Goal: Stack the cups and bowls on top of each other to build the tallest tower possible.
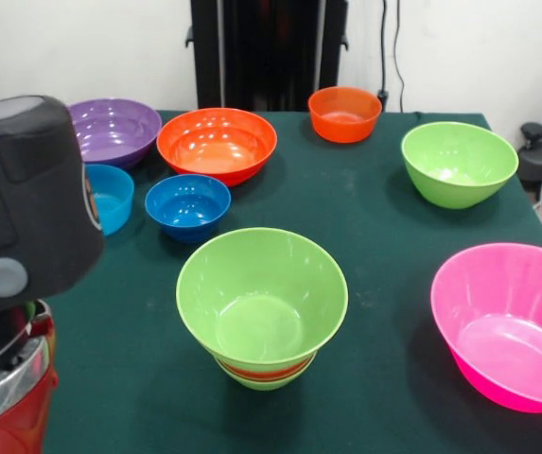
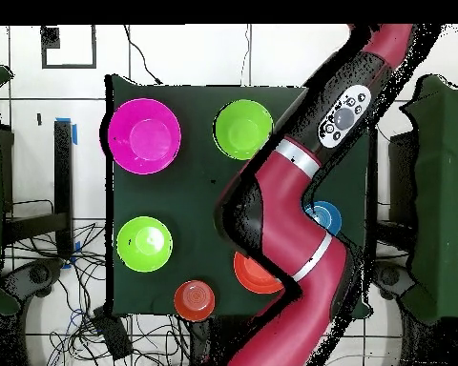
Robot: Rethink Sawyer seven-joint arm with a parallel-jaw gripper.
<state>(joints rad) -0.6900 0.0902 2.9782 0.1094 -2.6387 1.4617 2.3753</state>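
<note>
The tower (image 1: 262, 312) stands near the front middle of the table: a wide lime green bowl on an orange band and a small green base. It also shows in the overhead view (image 2: 243, 129). Loose bowls lie around it: pink (image 1: 512, 322), lime green (image 1: 460, 163), small orange (image 1: 345, 113), large orange (image 1: 217, 144), purple (image 1: 114, 130), dark blue (image 1: 187, 203) and light blue (image 1: 110, 197). The red and black arm (image 2: 290, 219) crosses the table's side and leaves the overhead view at the top right. A link of it fills the front view's left edge (image 1: 25, 208). No gripper shows in either view.
The dark green table (image 1: 375, 246) has its side edges at the right and left. In the overhead view the arm covers the purple bowl and parts of the large orange bowl (image 2: 257, 274) and a blue bowl (image 2: 325, 217). Cables lie on the floor (image 2: 99, 315).
</note>
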